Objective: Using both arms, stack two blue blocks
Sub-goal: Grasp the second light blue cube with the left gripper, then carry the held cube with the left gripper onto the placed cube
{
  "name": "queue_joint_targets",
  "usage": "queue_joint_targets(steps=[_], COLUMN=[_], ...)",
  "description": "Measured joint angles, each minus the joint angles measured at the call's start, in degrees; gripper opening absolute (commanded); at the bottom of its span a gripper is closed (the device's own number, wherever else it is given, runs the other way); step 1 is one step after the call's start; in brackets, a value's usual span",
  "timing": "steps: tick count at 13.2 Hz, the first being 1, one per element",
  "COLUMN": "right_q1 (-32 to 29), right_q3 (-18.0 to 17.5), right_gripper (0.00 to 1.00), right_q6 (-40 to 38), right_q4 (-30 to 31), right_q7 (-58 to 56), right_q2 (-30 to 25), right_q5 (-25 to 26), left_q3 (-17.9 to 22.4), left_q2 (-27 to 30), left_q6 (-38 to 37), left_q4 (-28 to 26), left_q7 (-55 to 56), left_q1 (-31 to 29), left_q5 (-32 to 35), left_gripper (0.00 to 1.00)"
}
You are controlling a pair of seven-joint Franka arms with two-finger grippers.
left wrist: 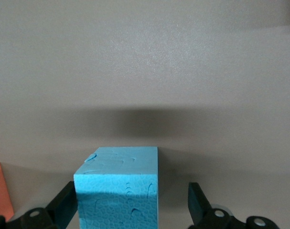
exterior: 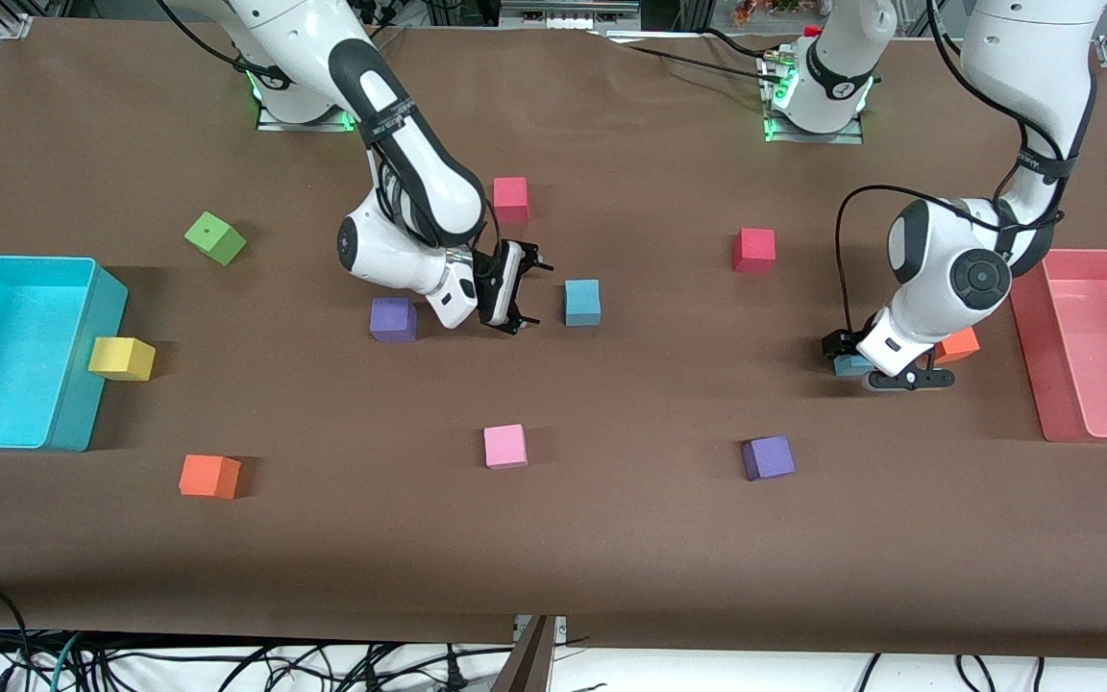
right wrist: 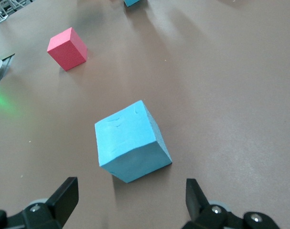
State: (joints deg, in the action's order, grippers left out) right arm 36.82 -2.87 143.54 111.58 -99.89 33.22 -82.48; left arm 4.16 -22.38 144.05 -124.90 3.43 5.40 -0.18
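Nearest the front camera lie an orange block (exterior: 209, 476), a pink block (exterior: 505, 446) and a purple block (exterior: 768, 457), none involved in the task. One blue block (exterior: 582, 302) sits mid-table; the right gripper (exterior: 519, 285) is held low just beside it, jaws spread and empty, the block tilted ahead of them in the right wrist view (right wrist: 131, 141). A second blue block (exterior: 849, 364) lies toward the left arm's end of the table, largely hidden under the left gripper (exterior: 875, 370); the left wrist view shows it (left wrist: 118, 188) between the spread fingers (left wrist: 63, 205), one touching or nearly so, the other clear of it. A closing pinch from this off-centre position may shove or twist that block. An orange block (exterior: 957, 344) close alongside could be bumped.
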Motion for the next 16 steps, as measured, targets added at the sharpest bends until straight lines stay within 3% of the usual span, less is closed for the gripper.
queue_joint_targets(steps=[1, 5, 6, 8, 9, 12, 16], right_q1=[0.0, -0.1, -0.1, -0.1, -0.1, -0.1, -0.1], right_q3=[0.0, 0.0, 0.0, 0.0, 0.0, 0.0, 0.0], right_gripper=[0.99, 0.99, 0.99, 0.99, 0.99, 0.99, 0.99], right_q6=[0.0, 0.0, 0.0, 0.0, 0.0, 0.0, 0.0], right_q4=[0.0, -0.5, -0.6, -0.8, -0.8, -0.9, -1.0], right_q7=[-2.3, -6.7, -6.7, -7.0, -7.2, -7.5, -8.5], right_q2=[0.5, 1.7, 1.8, 1.8, 1.8, 1.8, 1.8], right_q5=[-2.0, -6.4, -6.4, -6.4, -6.4, -6.5, -6.5], left_q3=[0.0, 0.0, 0.0, 0.0, 0.0, -0.1, -2.3], left_q2=[0.0, -0.3, -0.5, -0.7, -0.6, 1.0, 9.9], left_q6=[0.0, 0.0, 0.0, 0.0, 0.0, -1.4, -8.6], left_q4=[0.0, -0.1, -0.1, -0.1, 0.0, 0.6, 3.5], left_q7=[0.0, -0.1, -0.1, -0.1, -0.1, 0.5, 6.2], left_q1=[0.0, 0.0, 0.0, -0.1, -0.1, 0.0, 4.2], left_q5=[0.0, 0.0, 0.0, 0.0, 0.0, 0.0, -0.9], left_gripper=[0.99, 0.68, 0.58, 0.23, 0.17, 0.12, 0.02])
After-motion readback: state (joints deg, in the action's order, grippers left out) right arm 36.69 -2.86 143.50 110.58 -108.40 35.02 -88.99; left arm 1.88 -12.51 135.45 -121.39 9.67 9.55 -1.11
